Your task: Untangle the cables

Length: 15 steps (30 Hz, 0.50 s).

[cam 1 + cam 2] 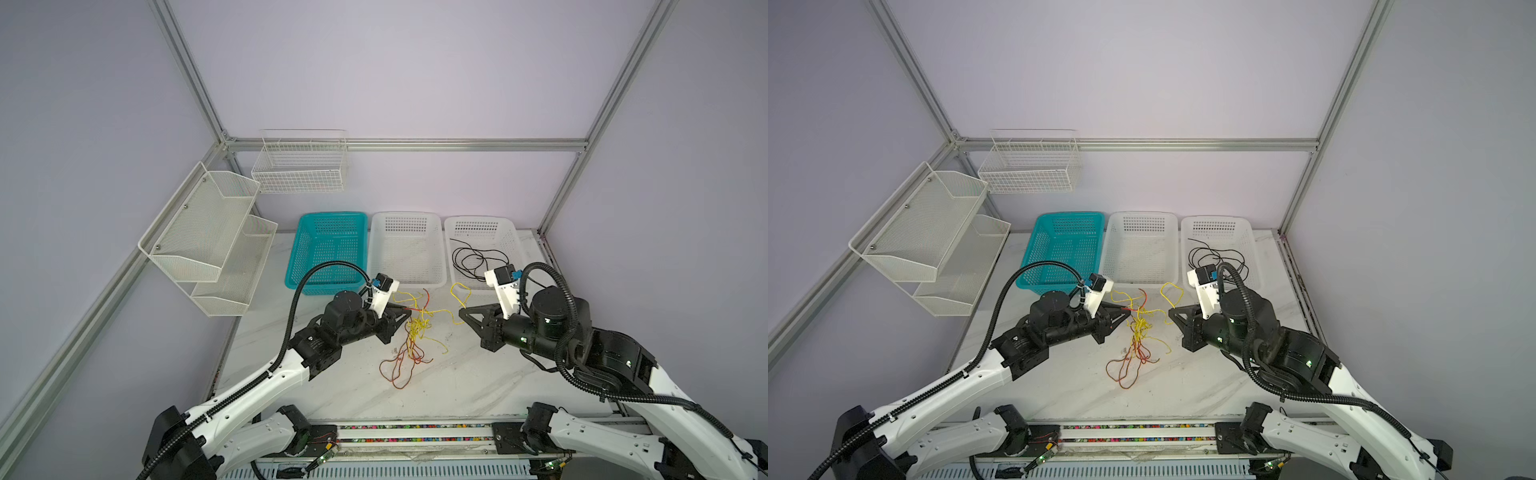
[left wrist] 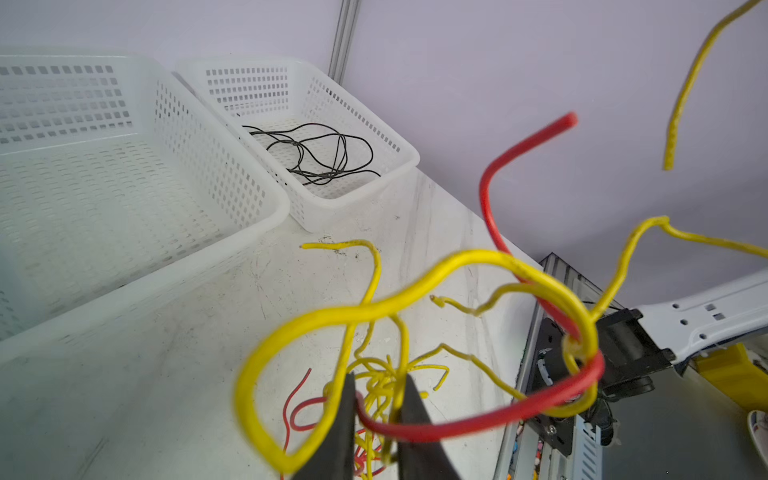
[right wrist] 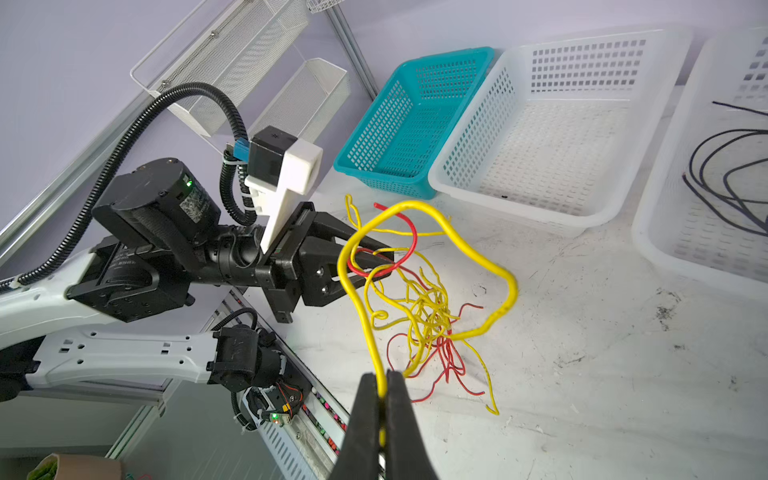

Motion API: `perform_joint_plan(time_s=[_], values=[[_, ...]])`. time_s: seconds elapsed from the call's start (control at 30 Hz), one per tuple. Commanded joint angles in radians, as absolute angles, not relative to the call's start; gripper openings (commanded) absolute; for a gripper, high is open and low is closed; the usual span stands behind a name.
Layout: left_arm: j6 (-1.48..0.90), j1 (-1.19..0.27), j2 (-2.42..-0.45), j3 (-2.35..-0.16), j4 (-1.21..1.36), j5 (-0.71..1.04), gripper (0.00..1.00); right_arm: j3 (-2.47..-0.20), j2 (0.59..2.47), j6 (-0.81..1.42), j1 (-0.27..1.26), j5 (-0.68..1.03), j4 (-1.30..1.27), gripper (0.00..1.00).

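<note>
Right wrist view, item one: right claw (image 3: 380, 376), pressed together on a yellow cable (image 3: 513, 286), which is carried up off the surface (image 1: 478, 382) in a wide loop.

Item two: left claw (image 3: 384, 259), drawn nearly together about a red cable (image 2: 478, 426). A narrow gap is seen between its fingers in the left wrist view, so a firm pinch cannot be told.

Item three: tangle (image 1: 415, 332) of yellow and red strands, raised at its top between the two claws and trailing onto the middle of the surface.

Step judged in hand: red to be parted from yellow. The red grip should be confirmed first. The claws are then best drawn apart slowly toward the left and right edges. The knot where yellow is wrapped round red should be watched, since a hard pull would likely tighten it.

Containers along the far edge:
- teal basket (image 1: 332, 215): nothing seen inside.
- middle white basket (image 1: 405, 214): nothing seen inside.
- right white basket (image 1: 478, 218), by the far right corner: one black cable (image 2: 328, 176) coiled loosely inside.

On the walls past the far left corner: mesh shelf (image 1: 199, 232) and wire basket (image 1: 299, 166), nothing seen in either.
</note>
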State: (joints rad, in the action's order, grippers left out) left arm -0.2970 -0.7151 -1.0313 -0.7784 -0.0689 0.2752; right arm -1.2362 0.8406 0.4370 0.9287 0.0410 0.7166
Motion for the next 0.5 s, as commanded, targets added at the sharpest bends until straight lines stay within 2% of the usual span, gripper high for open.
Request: perform_joint_plan(time_s=[0.0, 0.07, 0.33, 0.47], values=[[-0.29, -0.716, -1.007, -0.738, -0.04, 0.259, 0.07, -1.221, 0.818, 0.453, 0.93, 0.022, 0.667, 0.0], [-0.292, -0.716, -0.998, -0.74, -0.053, 0.25, 0.0, -1.203, 0.818, 0.475, 0.93, -0.016, 0.672, 0.0], [-0.278, -0.716, -0.876, -0.767, -0.18, 0.191, 0.0, -1.071, 0.844, 0.628, 0.93, -0.204, 0.708, 0.0], [-0.301, -0.715, -0.799, -0.793, -0.315, 0.073, 0.0, -1.014, 0.878, 0.686, 0.93, -0.275, 0.722, 0.0]])
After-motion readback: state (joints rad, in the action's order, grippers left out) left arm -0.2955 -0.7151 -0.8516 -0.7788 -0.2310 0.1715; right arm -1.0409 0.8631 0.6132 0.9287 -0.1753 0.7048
